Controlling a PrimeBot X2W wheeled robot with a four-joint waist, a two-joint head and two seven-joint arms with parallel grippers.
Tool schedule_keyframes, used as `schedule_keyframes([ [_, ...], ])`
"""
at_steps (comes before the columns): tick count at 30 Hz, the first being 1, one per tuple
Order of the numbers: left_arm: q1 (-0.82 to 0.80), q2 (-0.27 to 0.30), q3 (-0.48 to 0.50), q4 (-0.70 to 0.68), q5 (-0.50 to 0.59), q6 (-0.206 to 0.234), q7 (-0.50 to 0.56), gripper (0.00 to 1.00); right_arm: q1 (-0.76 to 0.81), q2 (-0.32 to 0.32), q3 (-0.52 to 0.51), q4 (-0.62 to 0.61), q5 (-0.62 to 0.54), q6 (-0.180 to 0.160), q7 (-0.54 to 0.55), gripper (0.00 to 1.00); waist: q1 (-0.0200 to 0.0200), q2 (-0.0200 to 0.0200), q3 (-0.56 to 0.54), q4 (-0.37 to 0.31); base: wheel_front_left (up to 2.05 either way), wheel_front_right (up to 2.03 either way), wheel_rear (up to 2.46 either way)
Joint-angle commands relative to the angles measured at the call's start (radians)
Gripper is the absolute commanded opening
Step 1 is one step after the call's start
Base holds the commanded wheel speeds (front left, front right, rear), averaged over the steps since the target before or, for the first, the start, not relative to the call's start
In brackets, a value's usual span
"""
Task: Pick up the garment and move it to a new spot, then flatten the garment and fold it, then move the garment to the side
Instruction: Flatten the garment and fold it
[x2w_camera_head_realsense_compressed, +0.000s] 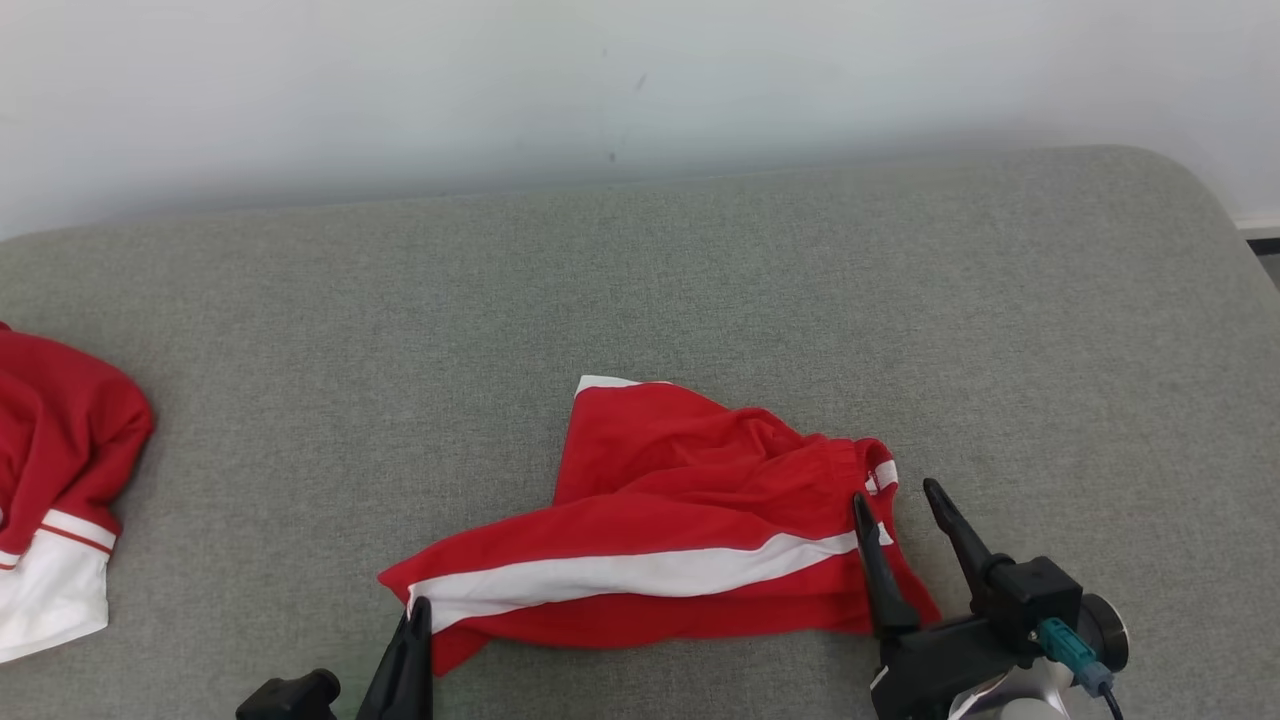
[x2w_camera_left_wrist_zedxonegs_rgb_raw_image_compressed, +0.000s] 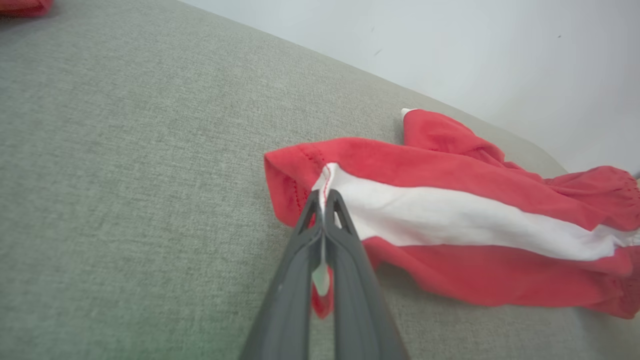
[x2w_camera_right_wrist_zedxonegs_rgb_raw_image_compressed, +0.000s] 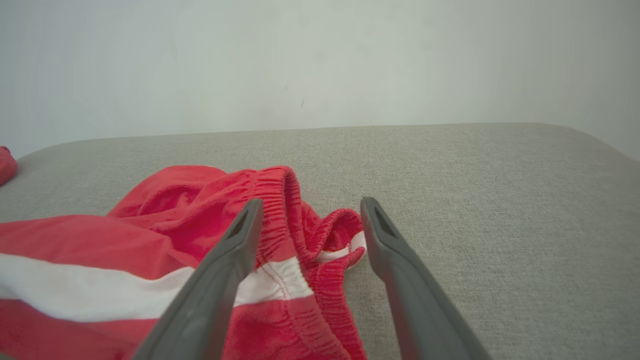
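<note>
No lettering, brand, number or sign can be read on the red garment (x2w_camera_head_realsense_compressed: 680, 500) or elsewhere.

Open grey cushion (x2w_camera_head_realsense_compressed: 700, 260) behind the shorts (x2w_camera_head_realsense_compressed: 680, 500); second red garment (x2w_camera_head_realsense_compressed: 60, 470) far left.

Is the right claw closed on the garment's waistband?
No, the right claw is open, its tips spread wide with the waistband of the garment between them.
</note>
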Motion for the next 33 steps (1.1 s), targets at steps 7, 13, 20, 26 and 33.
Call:
schedule_keyframes([
  [7, 0.019, 0.001, 0.013, -0.008, 0.021, 0.001, -0.003, 1.00, 0.033, -0.008, 0.041, 0.009, 0.026, -0.002, 0.000, 1.00, -0.0001, 0.0000, -0.008, 0.002, 0.00, 0.00, 0.00],
  [13, 0.018, 0.001, 0.014, -0.003, 0.022, 0.001, -0.003, 1.00, 0.037, -0.022, 0.080, 0.041, 0.049, -0.002, 0.000, 1.00, -0.0001, 0.0000, -0.010, -0.001, 0.00, 0.00, 0.00],
  [20, 0.013, 0.001, 0.018, -0.003, 0.028, 0.001, -0.003, 1.00, 0.005, -0.036, 0.092, 0.064, 0.074, -0.002, 0.000, 1.00, -0.0001, 0.0000, -0.007, 0.002, 0.00, 0.00, 0.00],
  [26, 0.017, 0.000, 0.024, -0.002, 0.029, 0.001, -0.003, 1.00, -0.001, -0.048, 0.106, 0.080, 0.086, -0.002, 0.000, 0.47, -0.0001, 0.0000, -0.009, 0.010, 0.00, 0.00, 0.00],
  [33, 0.027, 0.001, 0.027, 0.002, 0.031, 0.001, -0.003, 1.00, 0.001, -0.055, 0.119, 0.080, 0.096, -0.002, 0.000, 0.00, -0.0001, 0.0000, -0.014, 0.007, 0.00, 0.00, 0.00],
])
